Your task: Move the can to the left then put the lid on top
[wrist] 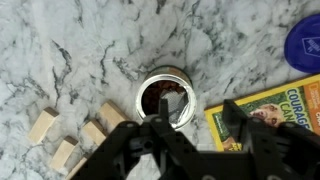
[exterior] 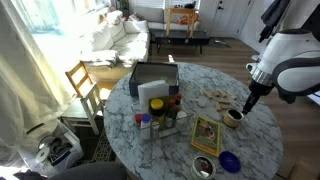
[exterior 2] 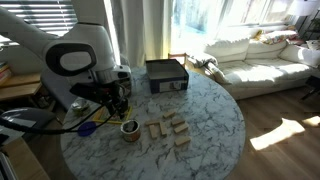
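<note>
Hand partly open and empty, just above can

In the wrist view, the can on the table between wooden blocks and a book

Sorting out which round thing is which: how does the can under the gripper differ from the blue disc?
The can is a hollow, open-topped tin; the blue disc is flat. The can sits right below the open gripper; the disc lies off beside the book. Both are round and rest on the marble table.
</note>
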`<state>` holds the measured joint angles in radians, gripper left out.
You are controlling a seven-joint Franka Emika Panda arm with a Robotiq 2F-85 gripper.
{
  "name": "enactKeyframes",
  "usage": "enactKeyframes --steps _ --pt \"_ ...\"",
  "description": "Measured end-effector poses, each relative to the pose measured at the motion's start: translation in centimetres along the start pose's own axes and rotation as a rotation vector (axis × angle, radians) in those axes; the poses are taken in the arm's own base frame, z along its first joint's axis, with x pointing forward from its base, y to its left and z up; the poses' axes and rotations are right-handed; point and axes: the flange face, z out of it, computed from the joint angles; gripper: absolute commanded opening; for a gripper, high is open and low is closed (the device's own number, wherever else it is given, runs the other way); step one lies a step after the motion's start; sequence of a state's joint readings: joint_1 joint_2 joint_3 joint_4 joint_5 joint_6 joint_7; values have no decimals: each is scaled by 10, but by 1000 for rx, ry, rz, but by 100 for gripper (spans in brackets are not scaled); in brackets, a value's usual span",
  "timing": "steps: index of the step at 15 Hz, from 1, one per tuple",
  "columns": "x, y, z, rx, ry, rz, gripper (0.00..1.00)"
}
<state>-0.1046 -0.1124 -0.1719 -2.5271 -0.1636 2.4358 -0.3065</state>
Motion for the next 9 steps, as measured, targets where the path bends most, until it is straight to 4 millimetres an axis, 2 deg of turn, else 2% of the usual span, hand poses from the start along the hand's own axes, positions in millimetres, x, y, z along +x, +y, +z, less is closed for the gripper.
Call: enactKeyframes --steps 1,2,5,9 --pt "2 2 5 4 6 3 40" --pt "5 3 9 7 14 7 43" --pt "12 8 26 17 33 24 44" --pt "19 18 46 19 41 50 38"
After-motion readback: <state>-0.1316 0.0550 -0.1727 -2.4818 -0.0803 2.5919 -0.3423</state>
